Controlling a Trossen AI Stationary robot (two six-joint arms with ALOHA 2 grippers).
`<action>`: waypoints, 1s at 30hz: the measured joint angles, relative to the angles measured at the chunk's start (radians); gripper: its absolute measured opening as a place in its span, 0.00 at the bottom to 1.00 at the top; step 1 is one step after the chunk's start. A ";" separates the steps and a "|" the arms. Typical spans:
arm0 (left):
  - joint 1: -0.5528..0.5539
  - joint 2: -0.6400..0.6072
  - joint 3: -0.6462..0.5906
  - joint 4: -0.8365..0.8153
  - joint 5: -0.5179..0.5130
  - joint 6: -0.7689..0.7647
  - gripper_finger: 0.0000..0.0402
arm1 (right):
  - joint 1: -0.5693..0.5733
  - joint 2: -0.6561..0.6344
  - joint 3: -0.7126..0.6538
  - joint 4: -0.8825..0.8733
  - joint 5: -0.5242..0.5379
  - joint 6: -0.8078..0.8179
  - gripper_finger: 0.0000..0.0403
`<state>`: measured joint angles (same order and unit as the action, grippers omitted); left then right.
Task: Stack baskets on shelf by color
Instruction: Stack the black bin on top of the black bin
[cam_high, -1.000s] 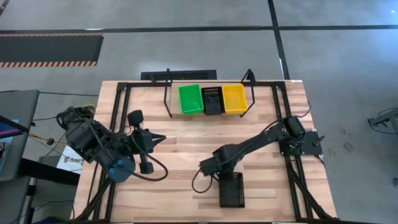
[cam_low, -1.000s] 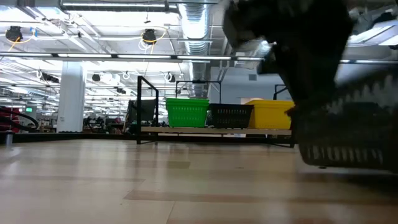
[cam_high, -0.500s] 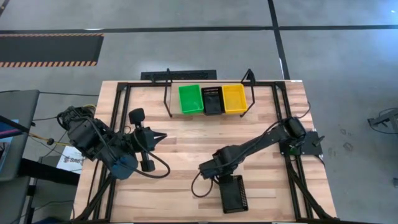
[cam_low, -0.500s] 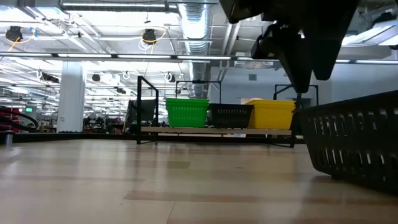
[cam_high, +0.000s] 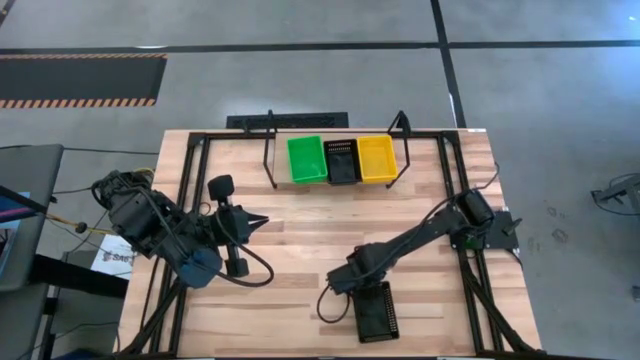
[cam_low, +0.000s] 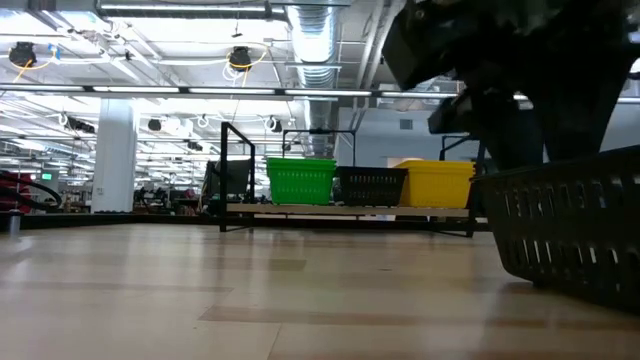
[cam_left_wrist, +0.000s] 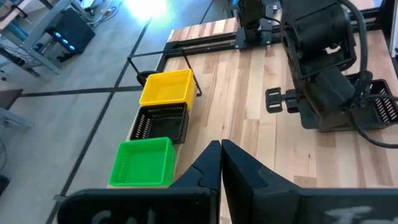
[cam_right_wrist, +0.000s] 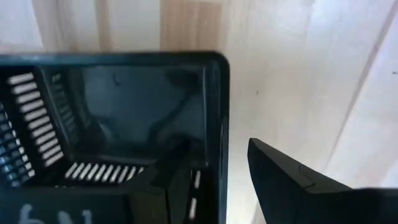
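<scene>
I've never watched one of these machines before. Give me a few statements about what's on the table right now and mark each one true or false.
1. Green, black and yellow baskets sit side by side on the shelf. True.
2. The green basket is in the middle. False: the black shelf basket is in the middle, with the yellow basket on its other side.
3. A loose black basket lies at the near edge of the table. True.
4. The right gripper has one finger inside that basket's wall and one outside. True.
5. The left gripper holds a basket. False: its fingers are closed on nothing.

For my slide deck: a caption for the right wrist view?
Right gripper, fingers open astride the wall of a black basket on the wooden table.
</scene>
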<state>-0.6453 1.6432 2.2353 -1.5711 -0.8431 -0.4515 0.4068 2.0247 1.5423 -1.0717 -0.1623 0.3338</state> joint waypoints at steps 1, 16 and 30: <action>0.000 0.000 0.000 0.000 0.000 -0.001 0.00 | -0.001 0.000 -0.009 0.021 -0.007 0.004 0.45; 0.000 0.000 0.000 0.000 0.000 -0.001 0.00 | -0.043 0.000 -0.059 0.038 -0.048 0.053 0.04; 0.000 0.000 0.000 0.000 0.026 0.022 0.00 | -0.154 -0.128 0.310 -0.374 0.391 0.051 0.02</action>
<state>-0.6453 1.6435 2.2356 -1.5711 -0.8175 -0.4291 0.2533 1.8970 1.8524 -1.4461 0.2283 0.3845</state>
